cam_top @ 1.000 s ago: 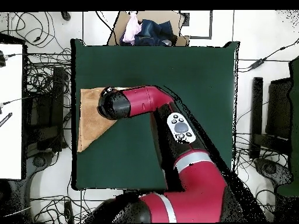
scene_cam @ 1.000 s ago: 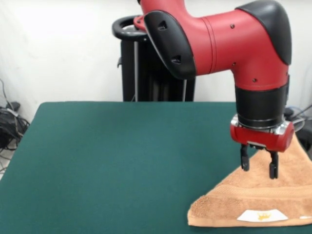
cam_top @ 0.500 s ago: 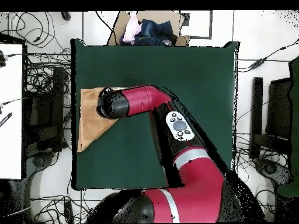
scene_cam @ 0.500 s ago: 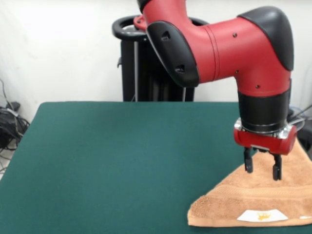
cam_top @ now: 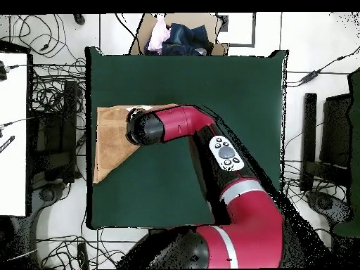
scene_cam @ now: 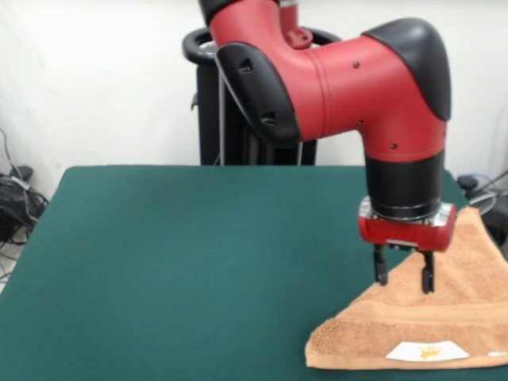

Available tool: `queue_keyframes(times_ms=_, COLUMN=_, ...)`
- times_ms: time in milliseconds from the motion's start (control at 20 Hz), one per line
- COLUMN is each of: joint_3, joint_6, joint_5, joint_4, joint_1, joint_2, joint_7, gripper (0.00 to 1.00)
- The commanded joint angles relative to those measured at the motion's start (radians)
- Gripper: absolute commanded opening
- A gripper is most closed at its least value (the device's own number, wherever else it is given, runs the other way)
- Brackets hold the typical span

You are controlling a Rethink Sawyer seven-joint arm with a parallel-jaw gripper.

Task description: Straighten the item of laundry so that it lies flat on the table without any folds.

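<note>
The peach-orange terry towel (scene_cam: 429, 325) lies folded into a triangle at one side of the green table (scene_cam: 190, 254), a white sewn label (scene_cam: 427, 350) showing on its top layer near the towel's edge. In the overhead view the towel (cam_top: 109, 144) runs along one side edge of the table (cam_top: 211, 91). The gripper (scene_cam: 404, 275) hangs over the towel's slanted folded edge, its two fingers parted and holding nothing, tips just above the cloth.

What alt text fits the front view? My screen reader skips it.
A red robot arm holds its open gripper just above the slanted edge of a peach towel folded into a triangle at the right side of a green table.
</note>
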Motion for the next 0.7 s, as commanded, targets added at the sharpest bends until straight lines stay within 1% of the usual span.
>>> queue_keyframes(times_ms=50, joint_3=0.033, joint_6=0.073, joint_5=-0.075, joint_4=0.045, joint_1=-0.031, joint_2=0.029, joint_7=-0.218, gripper=1.0)
queue_keyframes(times_ms=200, joint_3=0.026, joint_6=0.071, joint_5=-0.077, joint_4=0.058, joint_1=-0.032, joint_2=0.022, joint_7=-0.222, gripper=1.0)
queue_keyframes(times_ms=500, joint_3=0.009, joint_6=0.048, joint_5=-0.082, joint_4=0.049, joint_1=-0.017, joint_2=0.039, joint_7=-0.218, gripper=1.0)
queue_keyframes(times_ms=550, joint_3=-0.007, joint_6=0.009, joint_5=-0.101, joint_4=0.038, joint_1=0.002, joint_2=0.069, joint_7=-0.197, gripper=1.0)
queue_keyframes(times_ms=700, joint_3=-0.028, joint_6=-0.025, joint_5=-0.124, joint_4=0.017, joint_1=0.021, joint_2=0.101, joint_7=-0.182, gripper=1.0)
